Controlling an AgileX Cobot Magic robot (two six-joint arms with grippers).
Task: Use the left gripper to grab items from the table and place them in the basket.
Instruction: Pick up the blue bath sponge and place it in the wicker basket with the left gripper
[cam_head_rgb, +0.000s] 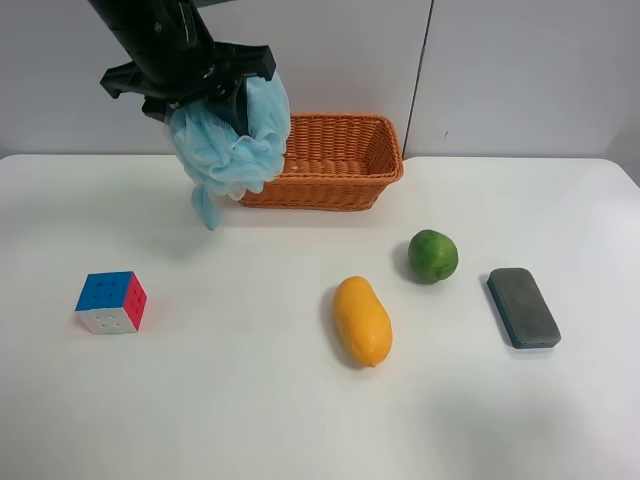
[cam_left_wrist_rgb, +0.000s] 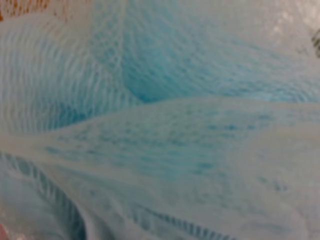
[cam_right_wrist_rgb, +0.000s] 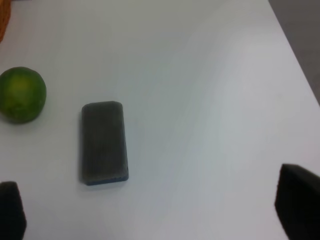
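the pouf (cam_head_rgb: 232, 150) hung clear of the table (cam_head_rgb: 250, 420), by the end of the basket (cam_head_rgb: 330, 185) at the exterior high view's left, and not yet over it. it was a fluffy light-blue mesh bundle with a tail trailing down. the left gripper (cam_head_rgb: 200, 90) was clamped on it. we judged the task barely begun: we saw nothing in the basket, and the cube (cam_head_rgb: 111, 301), mango (cam_head_rgb: 362, 320), lime (cam_head_rgb: 432, 255) and block (cam_head_rgb: 523, 307) lay on the table. the right gripper (cam_right_wrist_rgb: 152, 210) stood wide apart out of the exterior high view, holding nothing.

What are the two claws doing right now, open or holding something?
Left gripper: shut on the blue pouf.
Right gripper: open, empty.
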